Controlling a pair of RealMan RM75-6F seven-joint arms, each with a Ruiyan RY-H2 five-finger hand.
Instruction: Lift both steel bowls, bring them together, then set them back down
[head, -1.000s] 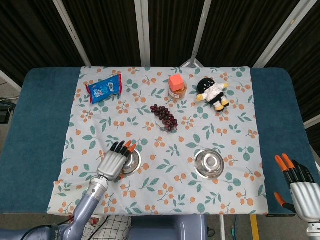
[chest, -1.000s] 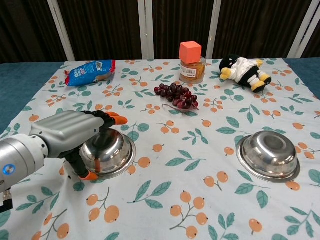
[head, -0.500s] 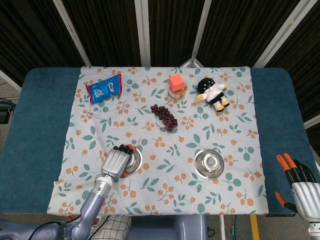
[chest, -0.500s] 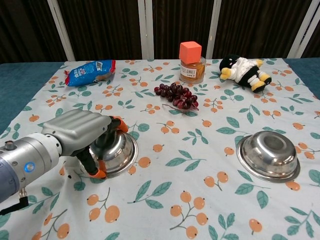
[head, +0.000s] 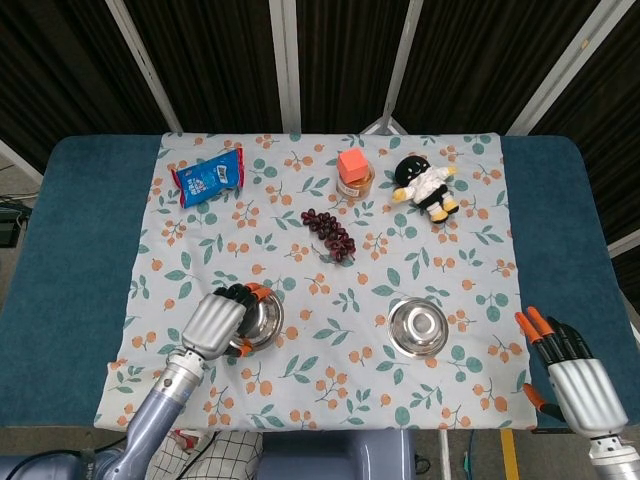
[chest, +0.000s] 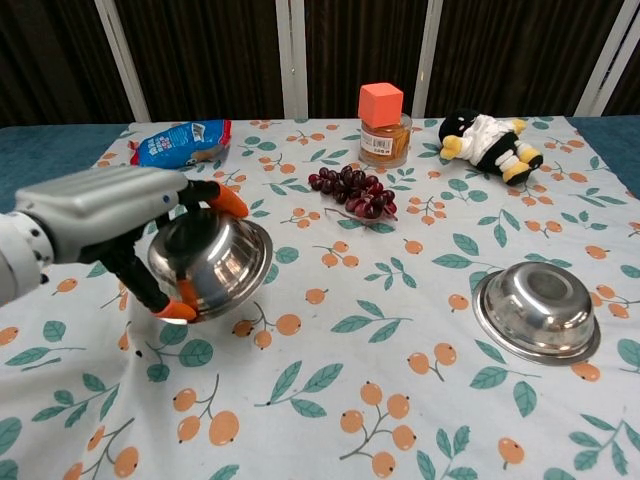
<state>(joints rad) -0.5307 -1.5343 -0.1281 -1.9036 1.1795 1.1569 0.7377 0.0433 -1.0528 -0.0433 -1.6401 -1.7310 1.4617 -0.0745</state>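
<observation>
Fingers, left hand (chest: 110, 225): clamped around the rim of the left bowl (chest: 212, 262), which we hold clear of the cloth (chest: 400, 400).
Fingers, right hand (head: 570, 375): apart, holding nothing, off the table's right edge.
Right bowl (chest: 538, 310): resting on the cloth, mouth down.
Step in hand: we judge the right bowl needs gripping next; keep the left grip firm and level.
Left bowl's facing: mouth tipped toward the right; round, so no long axis.

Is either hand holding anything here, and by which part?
The left hand holds the left steel bowl by its rim, tilted off the cloth. The right hand holds nothing.
</observation>
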